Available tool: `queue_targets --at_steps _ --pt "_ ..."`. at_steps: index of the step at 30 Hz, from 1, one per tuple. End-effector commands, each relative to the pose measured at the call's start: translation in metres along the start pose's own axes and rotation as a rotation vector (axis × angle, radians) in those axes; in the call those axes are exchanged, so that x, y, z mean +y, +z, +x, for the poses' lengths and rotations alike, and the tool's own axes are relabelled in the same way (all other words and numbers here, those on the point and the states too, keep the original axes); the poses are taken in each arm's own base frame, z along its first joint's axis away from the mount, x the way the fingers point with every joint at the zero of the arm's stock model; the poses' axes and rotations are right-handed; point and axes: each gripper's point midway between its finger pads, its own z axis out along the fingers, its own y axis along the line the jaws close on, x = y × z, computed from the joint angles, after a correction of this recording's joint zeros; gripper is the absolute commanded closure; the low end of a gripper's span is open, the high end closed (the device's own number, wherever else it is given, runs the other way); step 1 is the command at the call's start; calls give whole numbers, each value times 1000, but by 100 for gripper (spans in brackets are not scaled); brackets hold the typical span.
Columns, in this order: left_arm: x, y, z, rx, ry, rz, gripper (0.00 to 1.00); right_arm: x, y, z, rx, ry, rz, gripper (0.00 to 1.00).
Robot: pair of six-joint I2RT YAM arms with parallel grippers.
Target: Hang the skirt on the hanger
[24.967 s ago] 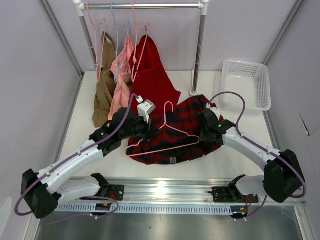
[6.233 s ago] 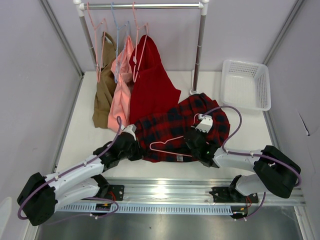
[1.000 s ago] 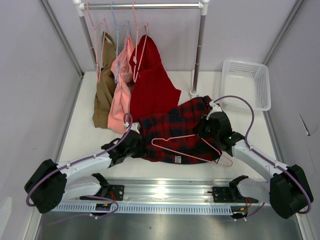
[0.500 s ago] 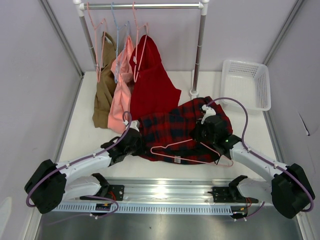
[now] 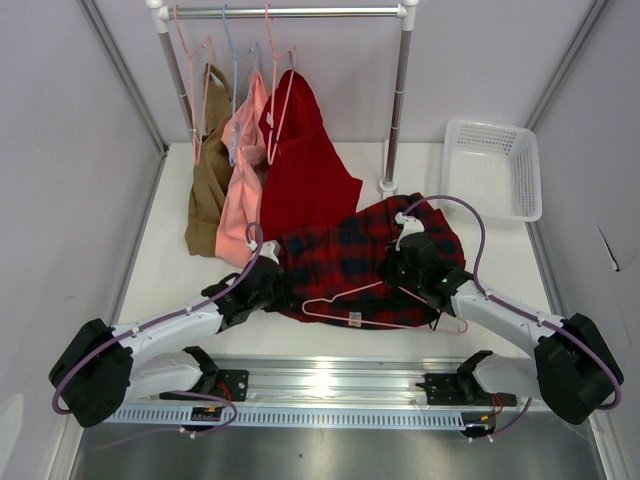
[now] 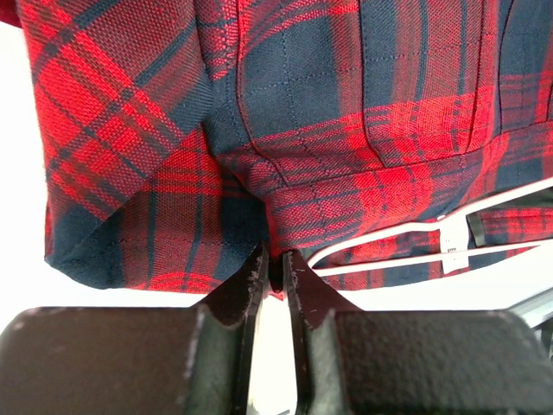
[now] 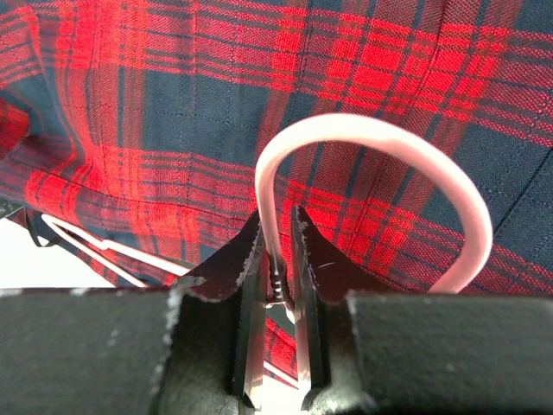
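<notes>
Nearest the lower edge of the top view, the left gripper is seen clamped on the near hem of the red and dark navy plaid fabric skirt, a fold of cloth being pinched between its nearly closed fingers. To the right of centre, the right gripper is closed on the neck of the thin pale-pink wire hanger, just below its hook. The skirt is spread flat on the white tabletop in the lower middle of the frame. The hanger appears to be laid across its near edge, hook towards the top of the frame, rather than slipped inside. Both things are therefore held, but the dressing of the skirt onto the hanger is judged not yet done, and any hanging up is left too. Compared with twenty-five seconds ago, the hanger has been turned slightly, though its hook still points up the frame, and the skirt has been drawn slightly rightwards. Over the last second the hanger's left tip has been lowered towards the hem, while the left arm has barely shifted. Farther up, a tan, a salmon-pink and a plain red garment are hung on the metal clothes rail, and a white plastic basket is set at the upper right.
</notes>
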Motion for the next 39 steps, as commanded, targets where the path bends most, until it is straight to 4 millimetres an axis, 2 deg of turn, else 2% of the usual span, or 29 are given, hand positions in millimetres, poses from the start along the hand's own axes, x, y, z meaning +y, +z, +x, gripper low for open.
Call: queue_targets --at_steps 1,5,12,19,21,23,28,31,39 --pt "-11 0 -9 -24 -8 50 84 5 1 -20 -54 -31 16 100" --pt "-9 -1 -3 -4 0 50 83 6 3 -21 -49 -34 23 100" --pt "-1 -3 9 24 4 37 88 11 7 -30 -57 -38 32 100" --pt "-7 -6 17 37 20 47 92 18 8 -39 -72 -43 26 100" --pt "-9 -9 17 36 22 53 91 18 9 -40 -74 -44 31 100" --pt "-12 -12 17 31 31 64 83 18 10 -39 -70 -44 29 100" --pt "-9 -20 12 13 41 41 80 20 12 -38 -69 -45 26 100" --pt "-6 -25 9 4 51 19 82 21 14 -36 -65 -49 29 100" --pt "-8 -36 15 16 78 43 99 18 13 -37 -71 -52 44 100"
